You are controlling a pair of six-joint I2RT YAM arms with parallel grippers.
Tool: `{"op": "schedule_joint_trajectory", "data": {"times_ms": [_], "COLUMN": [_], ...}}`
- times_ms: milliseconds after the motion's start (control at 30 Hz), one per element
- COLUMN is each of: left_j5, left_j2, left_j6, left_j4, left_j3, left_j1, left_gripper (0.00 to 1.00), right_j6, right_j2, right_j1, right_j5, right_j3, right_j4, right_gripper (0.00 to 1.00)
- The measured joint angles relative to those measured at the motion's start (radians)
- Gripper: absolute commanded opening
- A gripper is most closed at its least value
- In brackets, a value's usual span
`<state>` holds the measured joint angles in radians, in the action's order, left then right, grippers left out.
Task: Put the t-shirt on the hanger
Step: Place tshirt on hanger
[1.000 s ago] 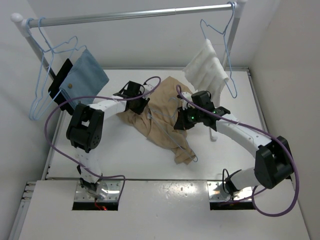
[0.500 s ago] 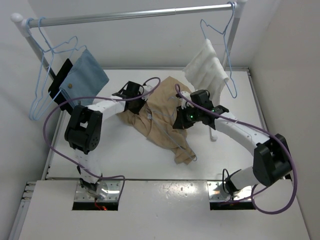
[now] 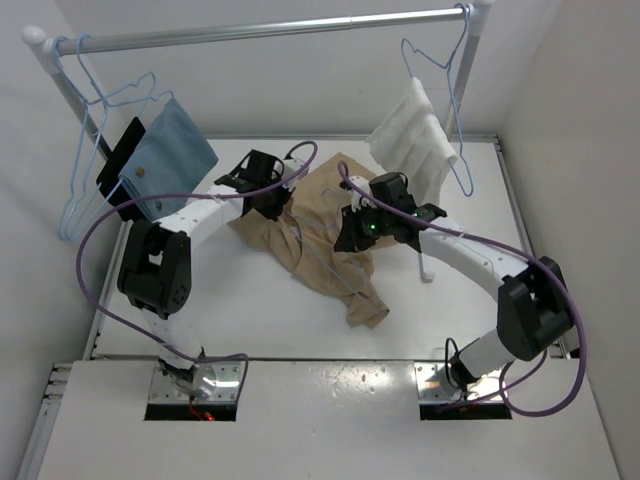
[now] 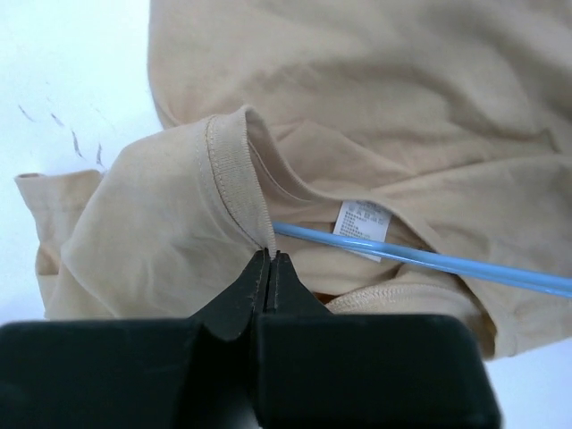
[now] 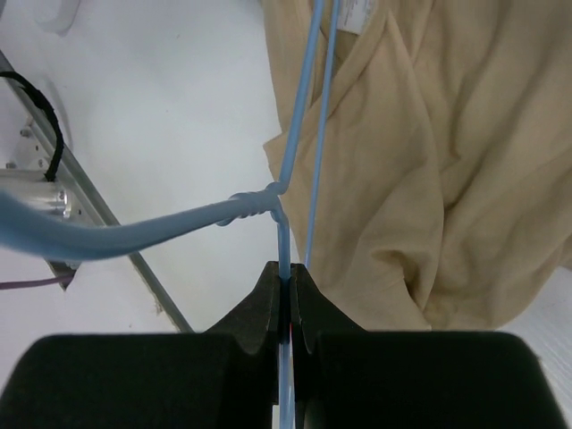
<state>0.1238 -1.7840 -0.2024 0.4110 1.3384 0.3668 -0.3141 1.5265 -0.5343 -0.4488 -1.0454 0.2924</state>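
Tan t-shirt lies crumpled mid-table between both arms, with the blue hanger running through its neck opening. The left gripper is pressed tight on the collar. The right gripper pinches the hanger's wire just beside its twist.

Matt cloth t-shirt — smooth wire hanger

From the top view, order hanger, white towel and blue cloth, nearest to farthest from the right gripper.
1. hanger, clamped in the right gripper
2. white towel, hanging at back right
3. blue cloth, hanging at far left
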Motion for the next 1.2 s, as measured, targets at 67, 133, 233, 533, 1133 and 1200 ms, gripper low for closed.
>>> {"op": "schedule_joint_trajectory", "data": {"times_ms": [67,133,233,533,1133,1200], "left_j5": [0.001,0.0,0.0,0.002,-0.016,-0.016], "left_j2": [0.0,0.002,0.014,0.098,0.162,0.198], "left_j6": [-0.005,-0.01,-0.024,-0.057,-0.087,-0.093], "left_j4": [0.013,0.019,0.026,0.044,0.06,0.067], "left_j3": [0.0,0.0,0.0,-0.081,-0.142,-0.164], "left_j1": [0.0,0.0,0.0,0.0,0.0,0.0], "left_gripper": [0.01,0.01,0.01,0.0,0.01,0.01], "right_j6": [0.0,0.0,0.0,-0.016,0.103,0.126], "right_j2": [0.0,0.0,-0.006,-0.004,0.148,0.151], "right_j1": [-0.005,-0.007,-0.007,-0.007,-0.01,-0.01], "right_j5": [0.002,0.005,0.011,-0.007,-0.187,-0.192], "right_j3": [-0.013,-0.026,-0.031,-0.027,-0.059,-0.063], "right_j4": [0.002,0.0,0.005,-0.064,0.028,0.055], "right_gripper": [0.0,0.0,0.0,0.0,0.0,0.0]}}
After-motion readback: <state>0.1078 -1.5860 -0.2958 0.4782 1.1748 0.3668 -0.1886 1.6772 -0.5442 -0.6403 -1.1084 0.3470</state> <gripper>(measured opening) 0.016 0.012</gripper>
